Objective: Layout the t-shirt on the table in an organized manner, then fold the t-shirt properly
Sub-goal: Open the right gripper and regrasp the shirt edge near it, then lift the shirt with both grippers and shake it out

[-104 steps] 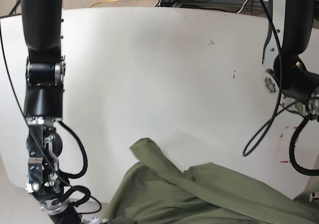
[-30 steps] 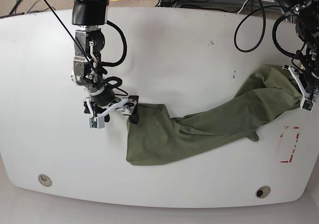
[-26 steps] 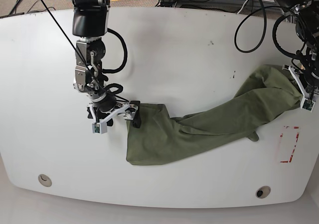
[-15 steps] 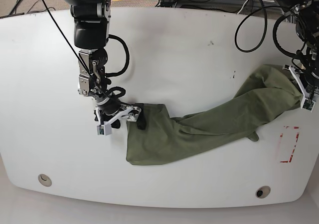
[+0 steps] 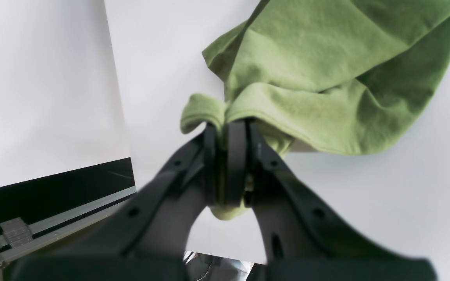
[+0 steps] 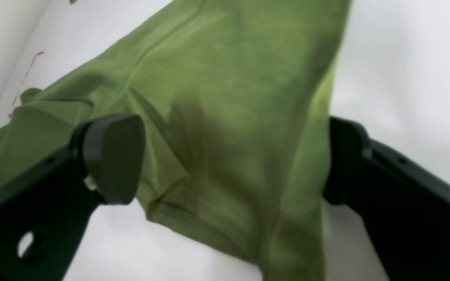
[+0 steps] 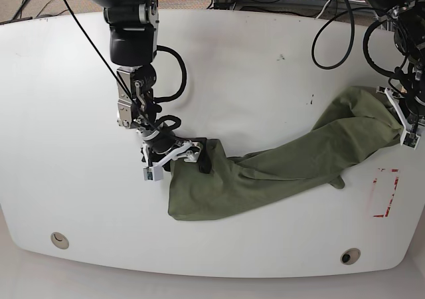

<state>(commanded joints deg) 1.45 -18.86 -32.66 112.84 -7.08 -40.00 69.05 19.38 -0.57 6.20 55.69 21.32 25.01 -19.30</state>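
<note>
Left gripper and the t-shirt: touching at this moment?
Touching. The left wrist view shows the left gripper with its jaws closed on a fold of the t-shirt, cloth pinched between the fingers.

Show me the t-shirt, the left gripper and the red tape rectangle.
t-shirt [image 7: 292, 156], base view, middle of the cloth.
left gripper [image 5: 229, 164], left wrist view, between the fingertips.
red tape rectangle [image 7: 386, 193], base view, bare inside.
</note>
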